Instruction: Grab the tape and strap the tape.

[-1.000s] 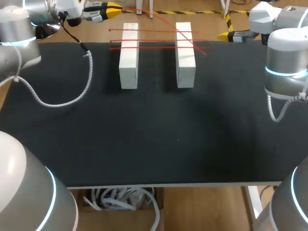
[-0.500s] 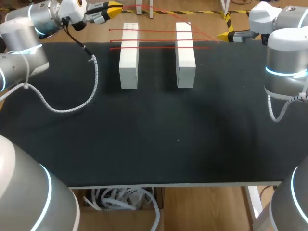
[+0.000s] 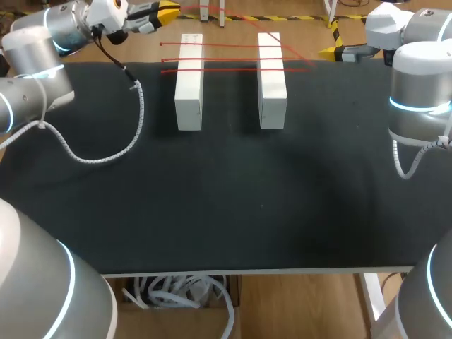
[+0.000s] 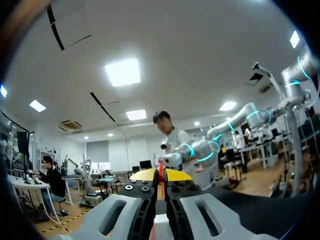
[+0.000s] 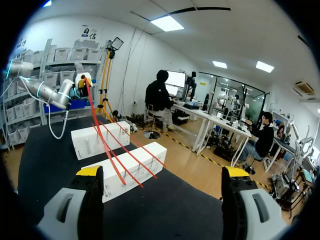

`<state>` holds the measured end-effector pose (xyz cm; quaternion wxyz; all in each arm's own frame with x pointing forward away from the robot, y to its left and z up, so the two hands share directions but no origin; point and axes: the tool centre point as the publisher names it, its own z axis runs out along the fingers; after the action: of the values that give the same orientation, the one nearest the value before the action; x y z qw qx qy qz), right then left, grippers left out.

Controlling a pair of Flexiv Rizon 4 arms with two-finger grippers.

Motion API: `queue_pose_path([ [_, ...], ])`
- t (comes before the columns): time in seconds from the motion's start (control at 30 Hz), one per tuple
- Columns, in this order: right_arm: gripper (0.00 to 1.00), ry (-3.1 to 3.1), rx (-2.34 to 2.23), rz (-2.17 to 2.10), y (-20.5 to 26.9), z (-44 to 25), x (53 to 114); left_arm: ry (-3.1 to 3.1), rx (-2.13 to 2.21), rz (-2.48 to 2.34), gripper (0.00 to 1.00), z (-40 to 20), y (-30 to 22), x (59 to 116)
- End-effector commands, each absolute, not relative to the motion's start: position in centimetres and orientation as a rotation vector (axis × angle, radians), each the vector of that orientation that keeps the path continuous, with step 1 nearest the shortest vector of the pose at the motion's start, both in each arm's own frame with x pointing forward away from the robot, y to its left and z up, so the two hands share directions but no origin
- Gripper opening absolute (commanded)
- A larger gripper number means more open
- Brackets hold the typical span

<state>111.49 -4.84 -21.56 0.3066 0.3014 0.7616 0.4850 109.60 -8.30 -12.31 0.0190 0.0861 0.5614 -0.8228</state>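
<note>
The left arm stays at the upper left, and its red tape [image 5: 102, 135] still slants. At mid-frame, two white blocks [image 3: 188, 85] carry flat red strips [image 3: 229, 60] running left to right. Beyond them, the left gripper [image 3: 168, 10] pinches the tape's end. The loose end trails rightward over both blocks toward the nearer right gripper [image 3: 332, 51], whose fingers are spread.
</note>
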Motion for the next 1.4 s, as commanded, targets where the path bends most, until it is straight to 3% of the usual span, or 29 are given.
queue_pose_path([
  [0.03,1.00,2.016,0.796,1.286,-4.9,-21.6,111.5,1.741,0.266,-2.554,0.00,-12.3,-8.3,109.6],
  [1.4,1.00,2.016,0.796,1.286,-4.9,-21.6,111.5,1.708,0.157,-2.618,0.00,-9.8,-14.4,107.7],
])
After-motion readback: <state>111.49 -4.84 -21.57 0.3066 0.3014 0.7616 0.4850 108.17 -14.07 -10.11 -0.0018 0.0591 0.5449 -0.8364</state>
